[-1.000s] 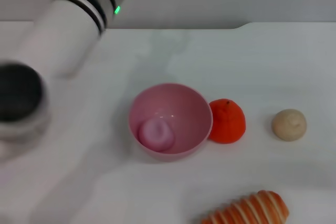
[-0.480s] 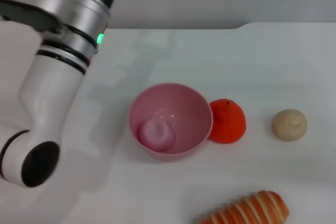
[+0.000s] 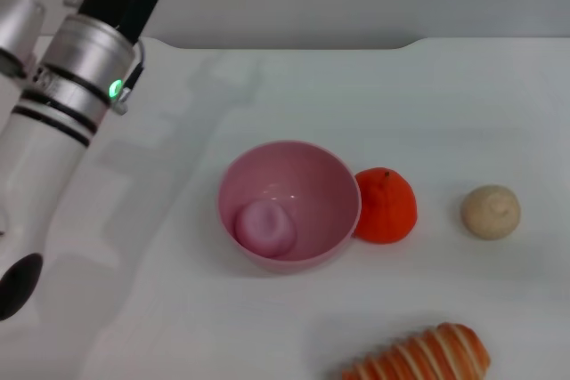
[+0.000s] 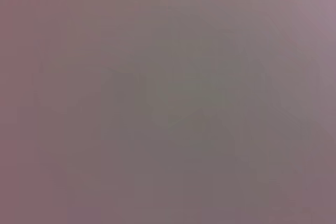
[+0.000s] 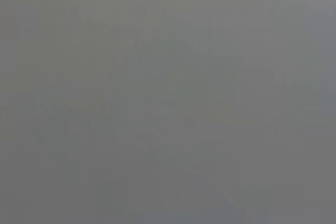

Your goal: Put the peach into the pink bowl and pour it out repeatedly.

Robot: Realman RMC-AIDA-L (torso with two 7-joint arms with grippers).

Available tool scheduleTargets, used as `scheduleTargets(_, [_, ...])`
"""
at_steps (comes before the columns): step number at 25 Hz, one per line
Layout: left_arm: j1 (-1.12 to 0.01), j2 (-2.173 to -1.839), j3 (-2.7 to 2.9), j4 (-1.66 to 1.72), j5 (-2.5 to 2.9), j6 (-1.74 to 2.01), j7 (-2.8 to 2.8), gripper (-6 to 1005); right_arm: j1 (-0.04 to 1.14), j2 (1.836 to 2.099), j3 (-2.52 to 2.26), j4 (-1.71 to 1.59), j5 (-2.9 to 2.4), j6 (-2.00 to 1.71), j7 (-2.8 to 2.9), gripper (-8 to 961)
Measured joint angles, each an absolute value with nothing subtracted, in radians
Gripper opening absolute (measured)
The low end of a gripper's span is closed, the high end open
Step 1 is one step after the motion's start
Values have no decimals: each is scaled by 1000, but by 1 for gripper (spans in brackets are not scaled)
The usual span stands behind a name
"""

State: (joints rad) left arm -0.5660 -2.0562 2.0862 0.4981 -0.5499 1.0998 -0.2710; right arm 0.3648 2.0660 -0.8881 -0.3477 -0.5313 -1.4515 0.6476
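Note:
The pink bowl [image 3: 289,204] stands upright near the middle of the white table. Inside it, against the near-left wall, lies the pale-pink peach [image 3: 265,227]. My left arm [image 3: 62,122] rises along the left edge of the head view, well to the left of the bowl; its gripper end runs out of the top of the picture, so its fingers do not show. The right arm and its gripper are out of the head view. Both wrist views show only a flat blank field.
An orange-red fruit [image 3: 386,206] touches the bowl's right side. A beige round ball [image 3: 490,212] lies farther right. An orange-and-white striped toy [image 3: 419,355] sits at the near edge. The table's far edge [image 3: 294,44] meets a grey wall.
My left arm has swung back to the left, away from the bowl. The bowl, the peach and the other toys have not moved.

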Motion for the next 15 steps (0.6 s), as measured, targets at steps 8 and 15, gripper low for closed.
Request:
scheduleTargets(8, [-533,-2056,2072,437,-543,1113,-267,618,397,2055,-888,-412,-715,-1276,906,546])
scheduleTargets(15, [-519,-2057,2058,400,-548,1115,-248,618,408,2059,-888,-447,-783,-1216,960,546])
